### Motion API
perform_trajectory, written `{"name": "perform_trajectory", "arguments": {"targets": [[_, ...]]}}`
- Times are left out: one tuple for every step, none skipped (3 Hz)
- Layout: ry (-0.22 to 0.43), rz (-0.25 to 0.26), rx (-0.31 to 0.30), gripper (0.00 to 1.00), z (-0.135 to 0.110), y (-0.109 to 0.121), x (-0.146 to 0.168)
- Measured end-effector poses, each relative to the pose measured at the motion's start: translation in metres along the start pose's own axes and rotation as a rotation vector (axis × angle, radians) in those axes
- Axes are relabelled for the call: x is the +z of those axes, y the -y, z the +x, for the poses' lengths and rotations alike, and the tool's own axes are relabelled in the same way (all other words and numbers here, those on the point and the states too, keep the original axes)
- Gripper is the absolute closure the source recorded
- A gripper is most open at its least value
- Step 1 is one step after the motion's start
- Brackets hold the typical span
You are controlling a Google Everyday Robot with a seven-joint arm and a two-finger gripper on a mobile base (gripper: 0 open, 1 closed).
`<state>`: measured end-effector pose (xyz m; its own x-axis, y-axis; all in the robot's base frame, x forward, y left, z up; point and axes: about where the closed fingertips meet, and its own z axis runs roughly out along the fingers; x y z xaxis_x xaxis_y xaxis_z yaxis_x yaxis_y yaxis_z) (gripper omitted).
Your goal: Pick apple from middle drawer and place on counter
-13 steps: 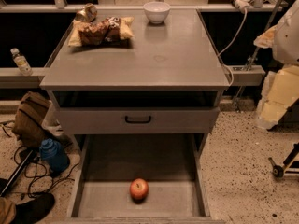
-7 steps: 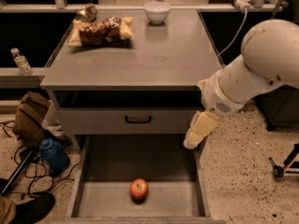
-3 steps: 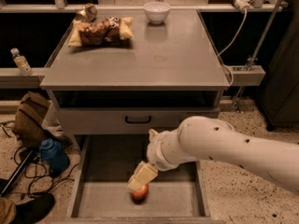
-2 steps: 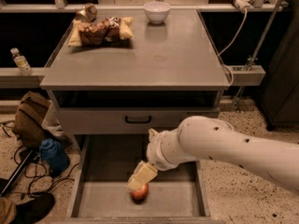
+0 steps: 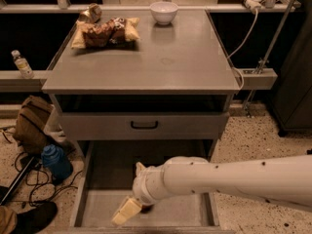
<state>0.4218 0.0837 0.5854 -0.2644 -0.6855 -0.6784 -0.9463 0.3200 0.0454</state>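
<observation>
The middle drawer point(image 5: 187, 212) is pulled open at the bottom of the cabinet, its grey floor showing. My gripper point(image 5: 128, 208) is down inside it at the front left, on the end of my white arm point(image 5: 234, 179), which comes in from the right. The apple is almost fully hidden behind the wrist; only a dark red sliver point(image 5: 146, 208) shows beside the gripper. The gripper is open and does not hold it. The grey counter point(image 5: 161, 65) on top of the cabinet bears a faint ring mark.
A white bowl point(image 5: 164, 11) and a chip bag point(image 5: 105, 31) sit at the back of the counter. A closed drawer front with a black handle point(image 5: 144, 125) is above the open drawer. A backpack point(image 5: 31, 123), blue bottle point(image 5: 56, 162) and cables lie on the floor to the left.
My arm swung in from the right and came down into the open drawer. Since a second ago the gripper has sunk lower and now covers the apple.
</observation>
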Motion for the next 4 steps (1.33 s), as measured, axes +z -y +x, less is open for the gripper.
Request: {"name": "perform_trajectory", "arguments": {"targets": [[-0.03,-0.002,0.042,0.0,0.031,-0.014,0.045],[0.002,0.013,0.002,0.0,0.01,-0.012,0.061],[0.009,0.013,0.005,0.0,0.012,-0.011,0.065],[0.026,0.014,0.017,0.0,0.018,-0.003,0.075]]}}
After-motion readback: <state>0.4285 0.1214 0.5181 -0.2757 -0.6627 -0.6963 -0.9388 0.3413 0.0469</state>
